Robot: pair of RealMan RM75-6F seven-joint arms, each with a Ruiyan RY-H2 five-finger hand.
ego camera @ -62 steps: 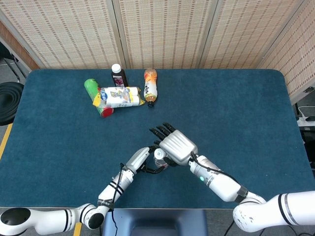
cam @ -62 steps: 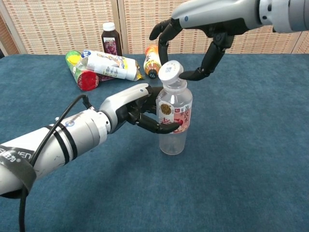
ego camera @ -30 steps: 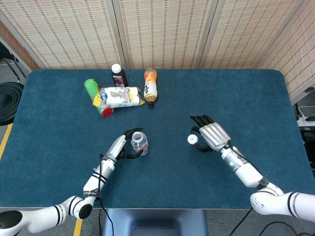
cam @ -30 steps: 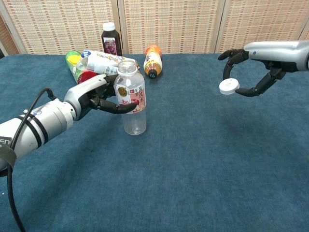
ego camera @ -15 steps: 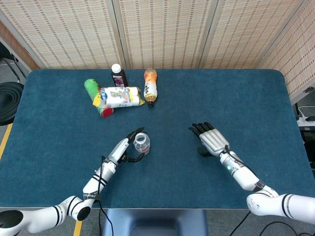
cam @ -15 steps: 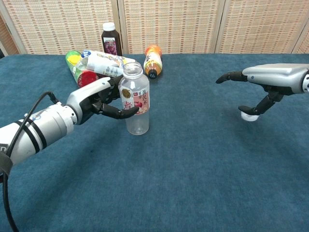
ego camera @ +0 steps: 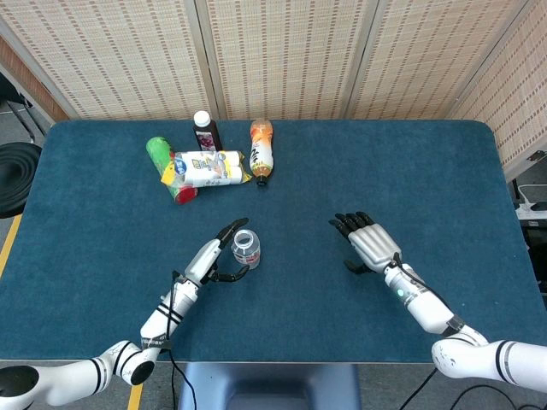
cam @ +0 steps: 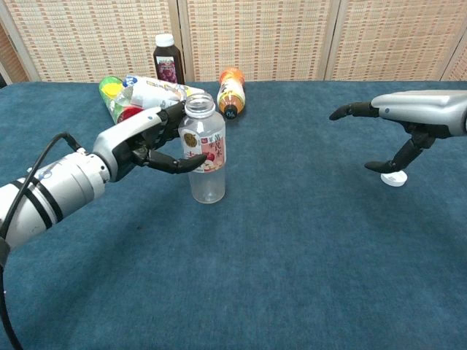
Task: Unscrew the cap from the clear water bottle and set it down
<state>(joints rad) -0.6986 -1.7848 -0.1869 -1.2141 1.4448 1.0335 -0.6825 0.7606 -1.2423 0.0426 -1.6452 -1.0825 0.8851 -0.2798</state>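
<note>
Right hand, chest view: fingers spread and holding nothing, palm turned down above the table. One fingertip points down just beside the white cap; whether it touches the cap cannot be told. The cap lies flat on the blue cloth, well apart from the bottle. In the head view the right hand hides the cap.

Left hand, chest view: curled round the clear water bottle at label height, thumb and fingers on either side of the body, grasping it. The bottle stands upright on the table with its neck uncapped; its lower part appears empty, and the label carries red print. In the head view the left hand reaches the bottle from the robot's left, and the bottle's round open mouth faces the camera.

Background, far side of the table: a dark juice bottle with a white cap stands upright. Just beside it lie a green can, a white plastic-wrapped packet on its side, and an orange drink bottle, also on its side with its dark cap toward the robot. These form one cluster, well apart from both hands. A woven screen closes the scene behind the table.
</note>
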